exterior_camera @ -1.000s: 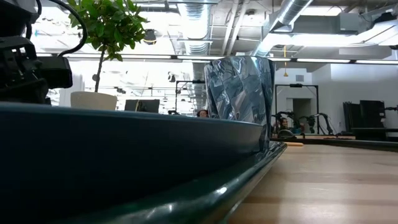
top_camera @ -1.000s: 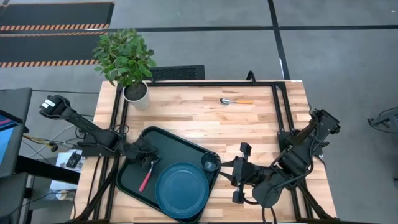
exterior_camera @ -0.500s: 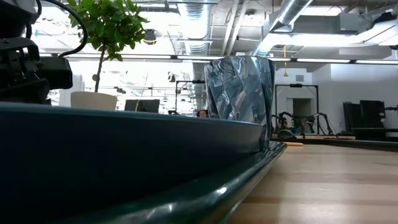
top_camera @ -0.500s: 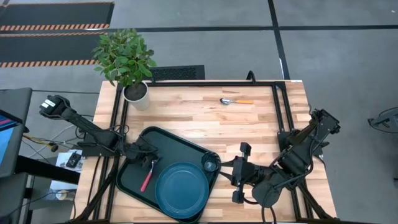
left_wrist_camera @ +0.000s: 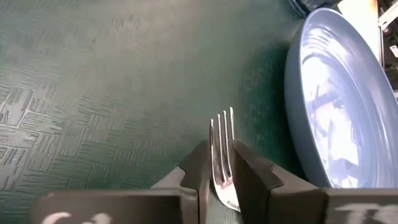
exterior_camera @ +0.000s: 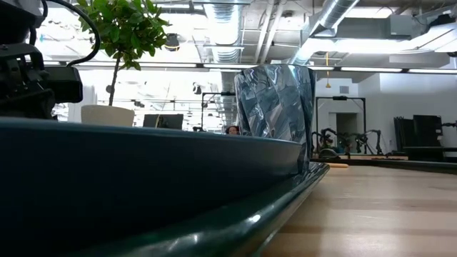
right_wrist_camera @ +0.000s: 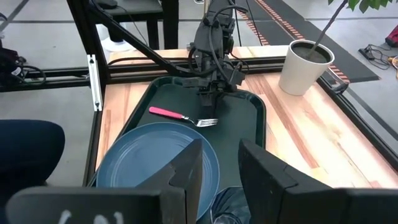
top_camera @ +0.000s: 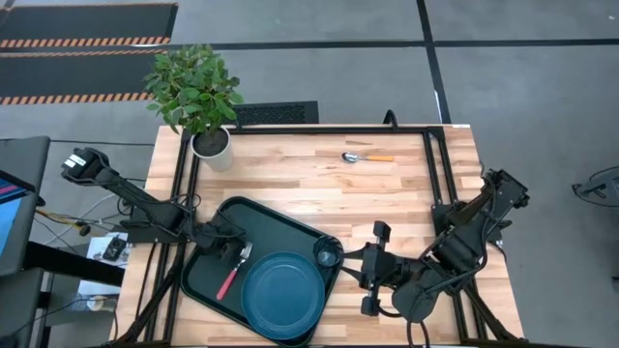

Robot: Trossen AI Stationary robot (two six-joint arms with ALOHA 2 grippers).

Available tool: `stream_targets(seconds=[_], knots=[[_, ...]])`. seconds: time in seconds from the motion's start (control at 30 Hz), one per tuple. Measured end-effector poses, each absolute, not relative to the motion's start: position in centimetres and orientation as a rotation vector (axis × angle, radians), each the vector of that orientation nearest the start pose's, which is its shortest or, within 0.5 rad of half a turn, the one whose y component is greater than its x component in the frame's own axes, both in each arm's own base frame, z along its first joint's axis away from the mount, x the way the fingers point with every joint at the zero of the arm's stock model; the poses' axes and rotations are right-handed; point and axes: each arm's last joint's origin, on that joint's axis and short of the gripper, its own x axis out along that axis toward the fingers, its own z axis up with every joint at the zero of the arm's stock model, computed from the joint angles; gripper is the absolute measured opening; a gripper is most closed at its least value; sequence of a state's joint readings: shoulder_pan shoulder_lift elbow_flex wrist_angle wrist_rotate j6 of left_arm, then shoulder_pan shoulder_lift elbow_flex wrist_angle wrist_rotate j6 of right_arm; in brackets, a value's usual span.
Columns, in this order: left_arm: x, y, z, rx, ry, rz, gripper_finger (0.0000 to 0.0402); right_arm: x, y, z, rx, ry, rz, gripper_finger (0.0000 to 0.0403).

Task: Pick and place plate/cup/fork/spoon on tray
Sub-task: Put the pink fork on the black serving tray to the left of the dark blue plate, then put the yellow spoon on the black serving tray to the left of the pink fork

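The dark-green tray (top_camera: pixel 208 266) lies at the table's near left. On it rest the dark-blue plate (top_camera: pixel 282 295), the pink-handled fork (top_camera: pixel 230 275), lying flat beside the plate, and the small cup (top_camera: pixel 328 256), upright in the tray's right corner. My left gripper (left_wrist_camera: pixel 219 149) hovers over the fork's tines (left_wrist_camera: pixel 222 134), its fingers a narrow gap apart; the right wrist view shows it (right_wrist_camera: pixel 211 90) clear of the fork (right_wrist_camera: pixel 183 116). My right gripper (right_wrist_camera: pixel 219 152) is open just right of the cup (right_wrist_camera: pixel 227 208). The orange-handled spoon (top_camera: pixel 366 157) lies on the far table.
A white plant pot (top_camera: pixel 213 147) with a leafy plant stands at the table's far left corner. Black frame rails (top_camera: pixel 430 174) run along the table's edges. Bare wood lies between the tray and the spoon. A person's dark sleeve (right_wrist_camera: pixel 28 146) shows beside the table.
My left gripper has opened a little, and more of the fork's tines shows. The plate and cup have stayed where they were on the tray.
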State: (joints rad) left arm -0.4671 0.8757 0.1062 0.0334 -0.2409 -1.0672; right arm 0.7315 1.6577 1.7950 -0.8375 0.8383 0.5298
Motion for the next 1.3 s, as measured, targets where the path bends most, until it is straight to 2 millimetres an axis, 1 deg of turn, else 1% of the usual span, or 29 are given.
stream_targets(seconds=[0.13,0.2,0.3,0.37,0.43,0.57,0.67,0.73,0.83,0.93,1.07,1.2,1.3], knots=[[12.8,-5.7,11.6,-0.758,0.703,0.172,0.0071,27.2,20.8,40.1,0.071,0.456,-0.279,0.0127],[12.8,-5.7,11.7,-0.766,0.695,0.162,0.0085,27.4,19.9,39.7,0.086,0.471,-0.353,0.0127],[12.8,-5.7,12.1,-0.781,0.68,0.132,0.0111,28.3,18.0,38.5,0.082,0.531,-0.469,0.0127],[12.7,-5.7,12.5,-0.794,0.659,0.109,0.0129,28.9,16.0,38.0,0.087,0.579,-0.557,0.0127],[12.6,-5.7,12.9,-0.804,0.637,0.088,0.0147,29.3,13.6,37.9,0.099,0.626,-0.636,0.0127],[12.5,-5.6,13.7,-0.827,0.582,0.049,0.0176,30.0,8.3,37.0,0.02,0.826,-0.756,0.0142],[12.3,-5.5,14.2,-0.847,0.545,0.026,0.019,30.1,4.4,36.9,-0.055,0.939,-0.844,0.017],[12.2,-5.5,14.5,-0.86,0.52,0.011,0.0196,30.0,1.9,36.7,-0.081,1.033,-0.87,0.0195],[12.1,-5.4,14.9,-0.874,0.494,-0.005,0.0199,29.5,-1.6,35.7,-0.109,1.141,-0.89,0.023],[12.0,-5.3,15.2,-0.884,0.47,-0.02,0.0199,28.5,-4.9,33.6,-0.046,1.23,-0.85,0.0246],[11.8,-5.2,15.6,-0.89,0.44,-0.04,0.0199,26.5,-8.7,29.0,0.028,1.271,-0.762,0.0245],[11.7,-5.2,15.9,-0.894,0.412,-0.051,0.0199,25.2,-12.0,24.5,0.098,1.274,-0.617,0.0239],[11.6,-5.1,16.1,-0.897,0.389,-0.037,0.0199,24.5,-14.7,22.0,0.138,1.299,-0.536,0.0236]])
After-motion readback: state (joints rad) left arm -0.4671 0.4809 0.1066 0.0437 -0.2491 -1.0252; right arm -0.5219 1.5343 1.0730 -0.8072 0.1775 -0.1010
